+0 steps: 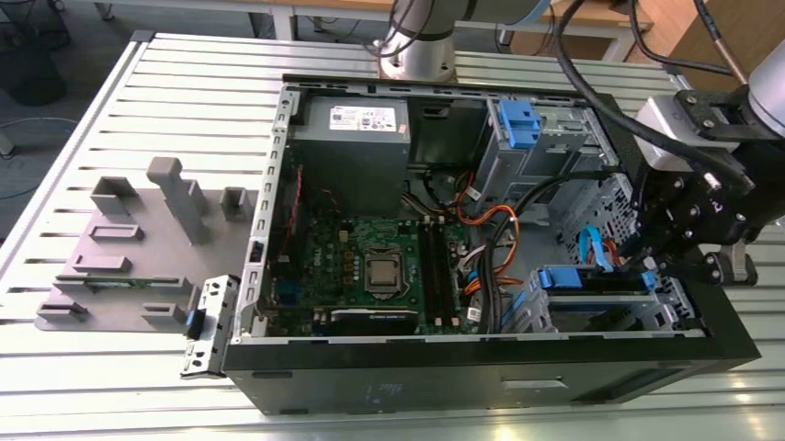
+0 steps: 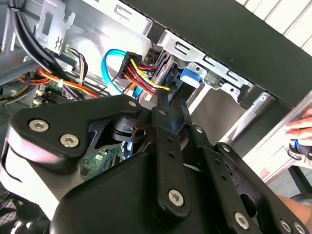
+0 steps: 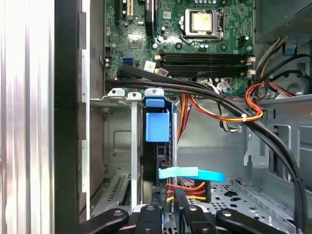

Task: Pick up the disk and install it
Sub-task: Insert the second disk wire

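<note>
On the slatted table [image 1: 184, 92] lies an open computer case [image 1: 491, 386], its side off. To the exterior view's left of it sits a grey fixture [image 1: 123, 257] with upright blocks, and a small metal bracket [image 1: 209, 322] rests against the case wall. Inside, a motherboard [image 1: 368, 257] covers the floor. A power supply [image 1: 349, 124] sits in the far corner, and a blue-handled cage [image 1: 521, 124] is beside it towards the exterior view's right.

The gripper [image 1: 656, 257] hangs over the case's near corner on the exterior view's right and reaches down into it. Whether it is clenched or released I cannot tell. In both wrist views its tip [image 2: 170, 100] [image 3: 167, 204] is right at the plugs behind the bay.

The disk [image 1: 574, 277] stands on edge in a slot of the lower bay in that same corner. In the first wrist view its blue carrier tab [image 3: 157, 124] faces the motherboard.

Clutter crowds the bay. Thick black cables [image 3: 195, 90] run across above the bay. A red, orange and yellow wire bundle [image 3: 229, 114] loops just beside them. A light blue flat cable [image 3: 192, 173] lies across the disk's rear end, close to the gripper.

A person's hand [image 2: 302, 126] shows outside the case in the second wrist view.
</note>
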`<state>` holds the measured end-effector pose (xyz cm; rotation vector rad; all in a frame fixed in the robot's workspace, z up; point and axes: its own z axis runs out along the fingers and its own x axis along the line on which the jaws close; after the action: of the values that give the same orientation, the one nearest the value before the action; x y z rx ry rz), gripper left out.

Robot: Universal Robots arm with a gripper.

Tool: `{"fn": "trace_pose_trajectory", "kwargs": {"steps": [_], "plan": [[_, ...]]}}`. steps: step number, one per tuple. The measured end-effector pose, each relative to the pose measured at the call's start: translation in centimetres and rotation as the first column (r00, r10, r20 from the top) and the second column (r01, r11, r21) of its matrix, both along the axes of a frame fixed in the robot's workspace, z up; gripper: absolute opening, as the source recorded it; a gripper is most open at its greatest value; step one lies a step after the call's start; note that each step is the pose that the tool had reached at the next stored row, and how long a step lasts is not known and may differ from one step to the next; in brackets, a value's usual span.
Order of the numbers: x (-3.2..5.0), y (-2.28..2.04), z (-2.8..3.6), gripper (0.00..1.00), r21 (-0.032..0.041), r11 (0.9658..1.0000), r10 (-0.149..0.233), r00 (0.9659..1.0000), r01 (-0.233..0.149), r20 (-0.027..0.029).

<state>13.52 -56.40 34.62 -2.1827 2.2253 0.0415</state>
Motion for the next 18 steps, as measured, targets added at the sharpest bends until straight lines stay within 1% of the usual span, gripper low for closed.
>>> {"fn": "trace_pose_trajectory", "kwargs": {"steps": [3,5,10,12,14,18], "plan": [[0.00,0.00,0.84,0.24,-0.0001,1.0000,0.000,1.0000,0.000,0.0000],[0.00,0.00,1.26,0.24,-0.0002,1.0000,0.000,1.0000,0.000,0.0000],[0.00,0.00,1.32,0.24,0.0001,1.0000,0.000,1.0000,0.000,0.0000],[-0.15,0.00,1.34,0.24,-0.0003,1.0000,0.000,1.0000,0.000,0.0000],[-0.60,0.00,1.32,0.24,-0.0001,1.0000,0.000,1.0000,0.000,0.0002],[-1.81,0.00,1.28,0.24,-0.0001,1.0000,0.000,1.0000,0.000,0.0009]]}}
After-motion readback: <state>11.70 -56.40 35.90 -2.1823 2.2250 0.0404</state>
